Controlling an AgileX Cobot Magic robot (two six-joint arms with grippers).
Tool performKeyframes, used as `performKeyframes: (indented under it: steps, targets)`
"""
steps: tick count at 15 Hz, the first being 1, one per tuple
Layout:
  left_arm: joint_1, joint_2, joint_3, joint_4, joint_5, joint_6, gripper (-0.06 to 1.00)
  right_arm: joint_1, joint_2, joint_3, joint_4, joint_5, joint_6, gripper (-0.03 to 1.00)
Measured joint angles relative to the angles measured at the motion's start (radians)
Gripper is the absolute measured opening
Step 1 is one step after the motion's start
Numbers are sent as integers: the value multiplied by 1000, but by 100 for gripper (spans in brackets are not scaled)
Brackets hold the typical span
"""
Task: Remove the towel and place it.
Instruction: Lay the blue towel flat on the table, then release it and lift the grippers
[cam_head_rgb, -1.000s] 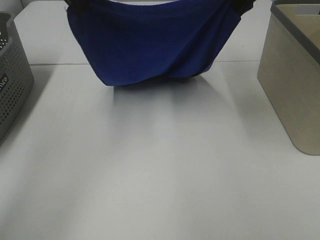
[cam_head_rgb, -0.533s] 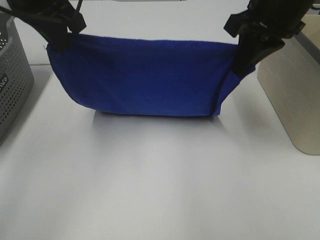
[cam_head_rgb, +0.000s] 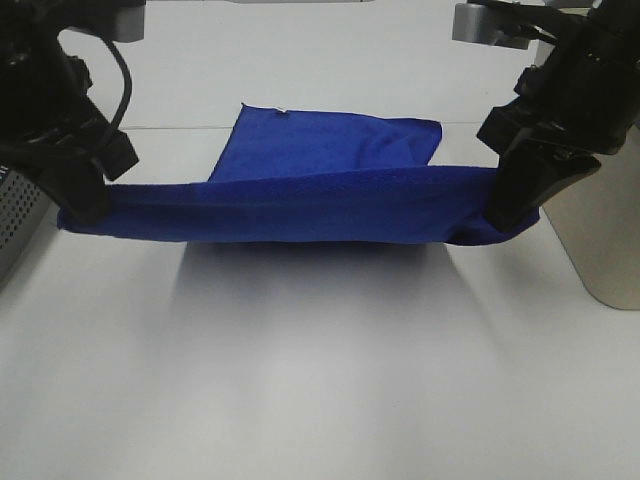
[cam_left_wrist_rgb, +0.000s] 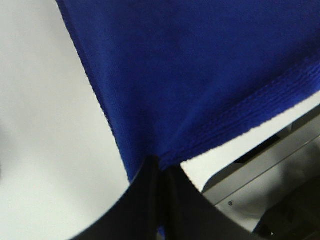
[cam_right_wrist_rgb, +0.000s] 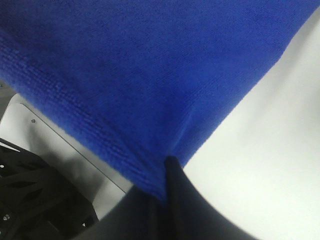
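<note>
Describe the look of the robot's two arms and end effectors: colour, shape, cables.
The left arm and right arm are matt black with blocky, angular links. The left end effector and right end effector taper into flat black fingers. A black cable loops beside the left arm. Light grey housings sit above each wrist. No markings are visible.

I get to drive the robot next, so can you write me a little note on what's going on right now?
Left tool: shut on one near corner of the towel.
Right tool: shut on the other near corner.
Towel: near edge stretched between the tools, well above the table. The far part, with the white tag, lies flat on it.
Done: towel out and partly laid down.
Left, probably: lower the held edge, open both tools.
</note>
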Motion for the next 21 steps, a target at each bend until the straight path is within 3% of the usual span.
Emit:
performKeyframes:
  steps: [7,12,17,21]
  targets:
    - [-3,-161,322,-177,-26,-30,0,10,-145,247,20,-2,-132,0]
    - [-3,-176,432,-234,-45,-27,0,10,-146,317,45,-4,-140,0]
    - [-77,-176,472,-246,-47,16,0,10,-146,427,49,-5,-140,0]
    - [-83,-160,483,-239,-45,19,0,10,-146,473,76,-7,-140,0]
